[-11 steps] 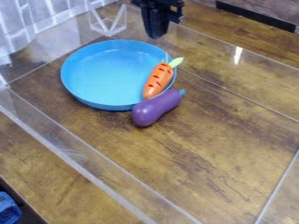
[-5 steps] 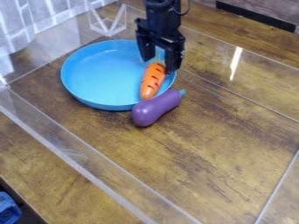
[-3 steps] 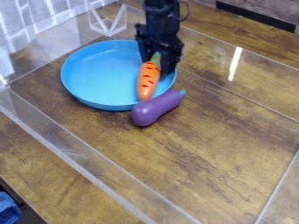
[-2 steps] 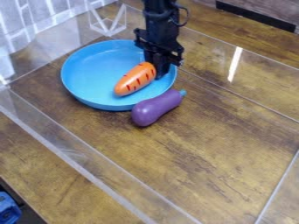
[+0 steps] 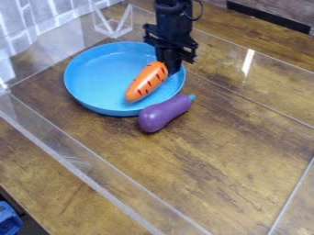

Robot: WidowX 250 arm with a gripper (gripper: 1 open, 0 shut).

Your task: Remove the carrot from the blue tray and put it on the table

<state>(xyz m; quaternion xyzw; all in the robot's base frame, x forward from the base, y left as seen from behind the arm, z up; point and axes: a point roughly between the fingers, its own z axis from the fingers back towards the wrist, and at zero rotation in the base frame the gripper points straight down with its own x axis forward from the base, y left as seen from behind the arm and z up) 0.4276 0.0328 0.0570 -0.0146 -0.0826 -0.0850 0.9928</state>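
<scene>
My gripper points straight down over the right-hand rim area of the blue tray. The jaws are closed on the carrot, clamping its upper-right end, so the leafy tip is hidden between the fingers.

Carrot orientation: the long axis runs diagonally, from the clamped end at upper right down to the tapered orange point at lower left. The point aims toward the near rim of the tray. The whole body lies over the tray floor, inside the rim. Whether the low end touches the floor or hangs just clear of it cannot be told.

Edges and clearance:
- The purple eggplant lies on the table just outside the tray's near-right rim, below the carrot, roughly parallel to it
- Open wood-grain surface extends to the right of the gripper and across the whole near side
- A clear acrylic strip crosses the near-left part diagonally
</scene>
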